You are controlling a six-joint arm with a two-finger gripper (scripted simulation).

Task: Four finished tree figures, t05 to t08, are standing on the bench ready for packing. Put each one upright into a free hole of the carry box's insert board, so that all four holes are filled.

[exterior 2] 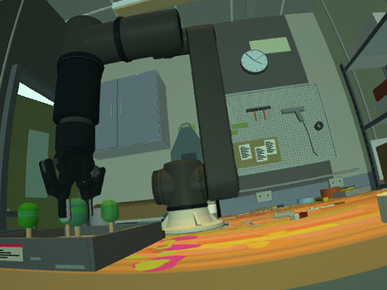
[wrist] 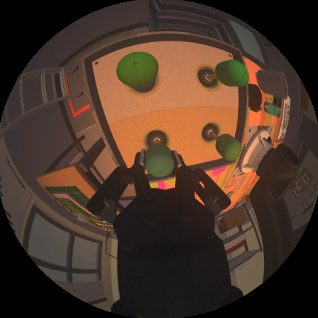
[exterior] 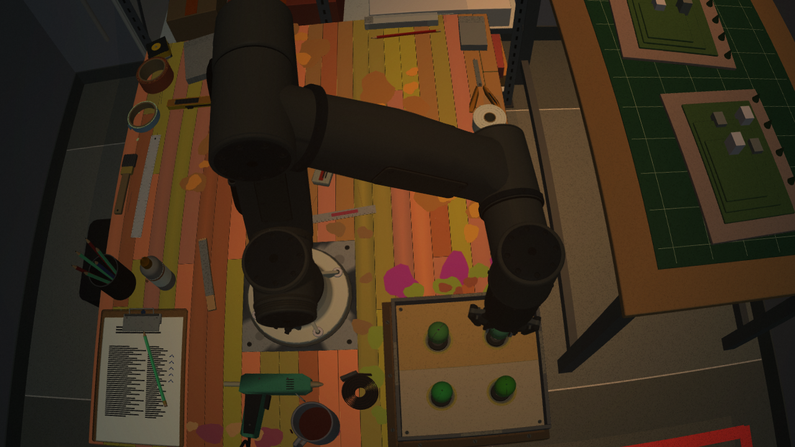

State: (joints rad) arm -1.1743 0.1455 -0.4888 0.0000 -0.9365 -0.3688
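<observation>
A green tree figure is held in my closed gripper, with its stem in a hole of the insert board. It stands upright at the board's far right hole. Three other green tree figures stand upright in the remaining holes: one at far left, one at near left and one at near right. The carry box sits on the bench's near right corner. My wrist hides most of the held tree from the side camera.
The arm's base stands behind and left of the box. A tape roll, a mug and a glue gun lie left of the box. A second table stands to the right across a floor gap.
</observation>
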